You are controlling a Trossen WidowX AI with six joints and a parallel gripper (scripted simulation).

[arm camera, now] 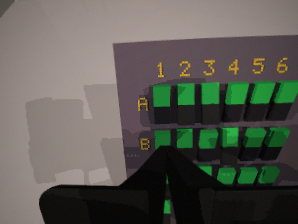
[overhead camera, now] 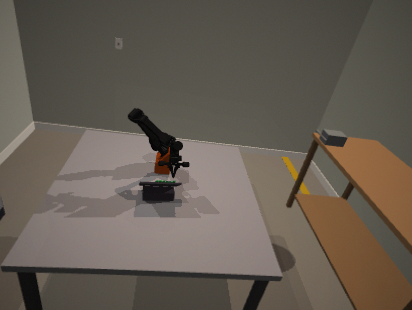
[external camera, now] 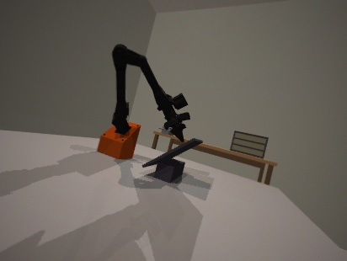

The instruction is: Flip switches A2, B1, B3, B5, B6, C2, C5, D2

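The dark switch panel (arm camera: 127,65) (overhead camera: 160,183) (external camera: 162,158) sits tilted on a dark block (overhead camera: 159,194) (external camera: 168,172) in front of the arm. In the wrist view it shows yellow column numbers 1 to 6, row letters A and B, and green rocker switches. Row A (arm camera: 210,100) shows in full; row B (arm camera: 220,140) and a third row (arm camera: 247,175) are partly hidden by the fingers. My gripper (arm camera: 165,151) (overhead camera: 173,176) (external camera: 182,139) is shut with nothing between the fingers. Its tip points at the near end of switch B1 (arm camera: 162,137), close over the panel; I cannot tell if it touches.
The orange arm base (overhead camera: 161,159) (external camera: 119,141) stands just behind the panel. A wooden shelf unit (overhead camera: 370,170) with a grey box (overhead camera: 333,136) stands off the table to the right. A wooden bench (external camera: 227,153) holding a slatted crate (external camera: 249,144) stands beyond the table.
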